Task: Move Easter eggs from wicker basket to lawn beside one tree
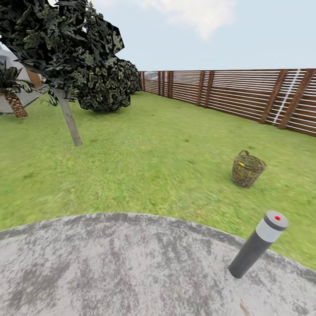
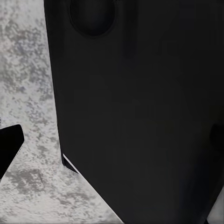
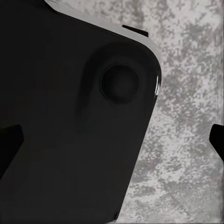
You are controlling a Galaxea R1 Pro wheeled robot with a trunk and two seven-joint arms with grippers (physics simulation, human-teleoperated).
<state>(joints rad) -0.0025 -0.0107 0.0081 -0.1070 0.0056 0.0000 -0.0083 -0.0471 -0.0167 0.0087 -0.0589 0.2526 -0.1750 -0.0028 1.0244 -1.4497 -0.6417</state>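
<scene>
The wicker basket (image 1: 247, 168) stands on the lawn (image 1: 145, 158) at the right of the head view, a few steps beyond the patio edge. A small yellow patch of an Easter egg (image 1: 241, 165) shows through its weave; the rest of its contents is hidden. A tree (image 1: 69, 117) with a pale leaning trunk and dark angular foliage rises at the far left. My left gripper (image 2: 112, 140) and right gripper (image 3: 112, 140) hang open over grey stone beside my black body, empty, with dark fingertips (image 3: 9, 140) at the picture edges.
I stand on a round grey stone patio (image 1: 109, 267). A dark bollard (image 1: 259, 243) with a red light leans at its right rim. A wooden slat fence (image 1: 245, 94) bounds the lawn behind. A dark bush (image 1: 105, 85) and a palm (image 1: 15, 103) stand at the back left.
</scene>
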